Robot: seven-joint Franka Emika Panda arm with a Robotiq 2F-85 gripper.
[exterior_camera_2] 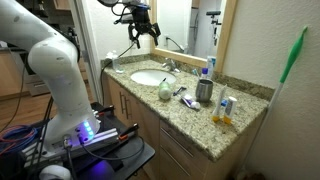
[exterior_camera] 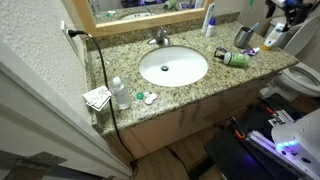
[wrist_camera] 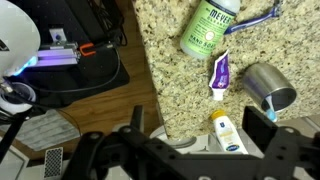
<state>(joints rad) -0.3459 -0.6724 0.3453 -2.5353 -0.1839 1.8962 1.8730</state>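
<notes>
Inspection finding: the gripper [exterior_camera_2: 141, 42] is hovering high above the granite countertop [wrist_camera: 175, 80] of a bathroom vanity. Its pincer is standing fully spread, with nothing between the fingers and nothing touching them. In the wrist view the two dark fingers are coming in from the bottom edge, well clear of the surface.

The nearest items are lying on the counter end beside the sink [exterior_camera_2: 150, 77]:
- A yellow-and-white tube [wrist_camera: 228, 135] is standing upright directly between the fingers as the wrist camera sees it.
- A purple toothpaste tube [wrist_camera: 220, 72] is lying just beyond it, cap end pointing toward the yellow-and-white tube.
- A metal cup [wrist_camera: 268, 88] is sitting just beside the toothpaste tube; in an exterior view it is standing upright.
- A green soap bottle [wrist_camera: 208, 25] is lying on its side farther along, between the toothpaste tube and the sink.
- A blue razor [wrist_camera: 255, 18] is lying next to the bottle, its handle angling toward the upper corner of the wrist view.

Further items: a faucet [exterior_camera: 159, 38] is standing behind the basin. A small clear bottle [exterior_camera: 120, 93] is standing at the opposite counter end, with a black cable [exterior_camera: 103, 80] trailing over the edge beside it. A toilet [exterior_camera: 300, 75] is showing beyond the cup end of the vanity.
</notes>
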